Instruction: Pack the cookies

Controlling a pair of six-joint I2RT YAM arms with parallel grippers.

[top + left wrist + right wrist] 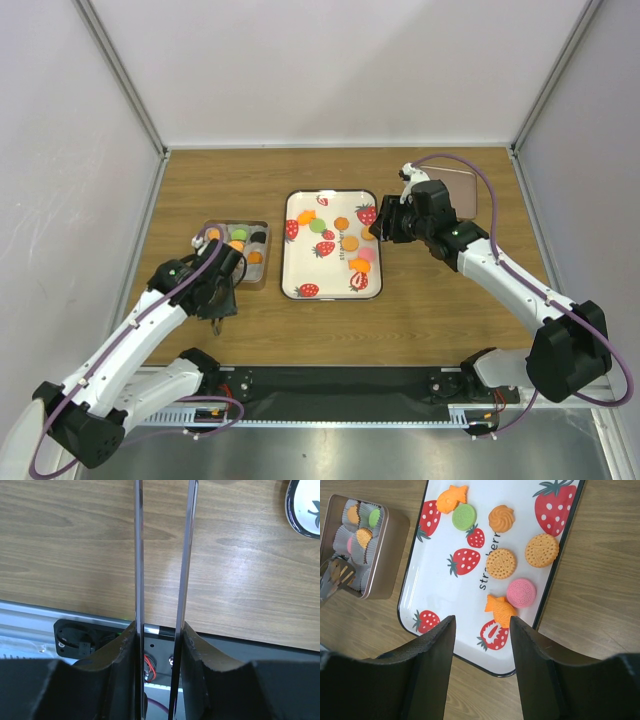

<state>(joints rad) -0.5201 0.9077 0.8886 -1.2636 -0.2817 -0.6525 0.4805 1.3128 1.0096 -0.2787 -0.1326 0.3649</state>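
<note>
Several cookies lie on the white strawberry-print tray (300, 262): an orange fish shape (451, 499), a green disc (464, 516), an orange swirl (501, 518), two tan discs (500, 563), a pink disc (521, 592) and another orange fish (501, 610). The small tin (262, 284) left of the tray holds paper cups with orange and green cookies (364, 536). My right gripper (482, 630) is open and empty above the tray's right edge. My left gripper (160, 630) is shut on metal tongs (139, 555), just near of the tin (390, 555).
A pinkish lid (465, 192) lies at the back right, behind my right arm. The tray's corner (300, 515) shows in the left wrist view. The black base rail (340, 385) runs along the table's near edge. White walls enclose the table.
</note>
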